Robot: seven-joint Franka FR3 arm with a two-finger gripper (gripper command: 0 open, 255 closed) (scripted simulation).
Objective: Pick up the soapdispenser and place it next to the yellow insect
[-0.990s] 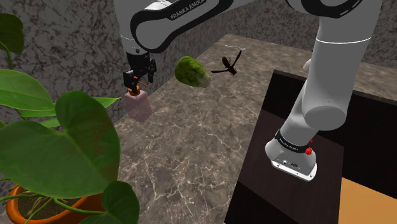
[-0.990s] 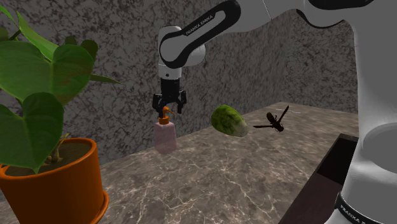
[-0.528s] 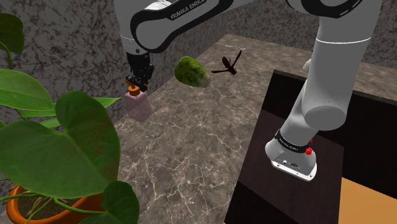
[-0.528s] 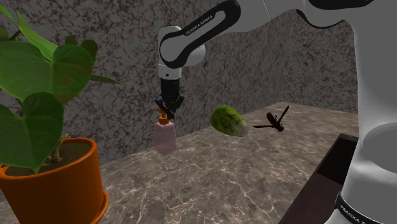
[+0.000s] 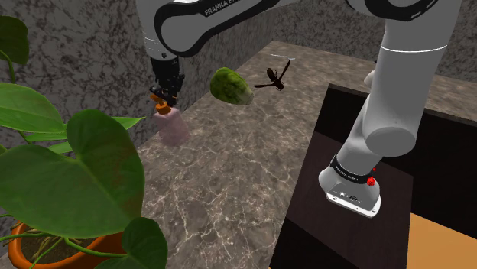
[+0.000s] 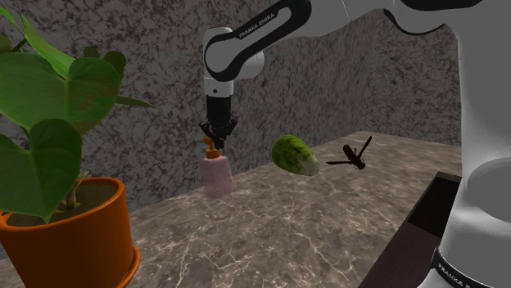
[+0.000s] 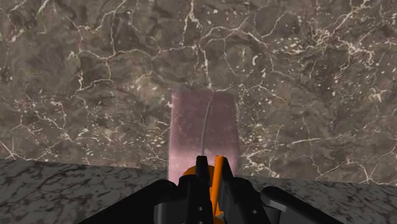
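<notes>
The gripper (image 5: 166, 98) points straight down and is clenched on the orange pump (image 7: 218, 173) of the soap dispenser (image 5: 173, 127). Its two black fingers are drawn close together with the pump head between them. The pale pink bottle hangs directly under the gripper, its long axis close to upright and in line with the fingers. Its base is at or just above the marbled tabletop (image 5: 229, 176); I cannot tell whether it has left the surface.

The insect (image 5: 275, 76) looks dark brown here rather than yellow. The dispenser is well apart from it, off to its left in the shoulder view. A green rounded lump (image 5: 231, 85) sits between the two, nearer the insect. In my judgement the carry runs sideways toward the insect, and must either clear that lump or go round it.

The last link of the arm stands vertical over the bottle, and the white forearm slants up and away toward the insect's side. An orange plant pot (image 6: 70, 237) with broad leaves stands beyond the dispenser, on its far side from the insect.
</notes>
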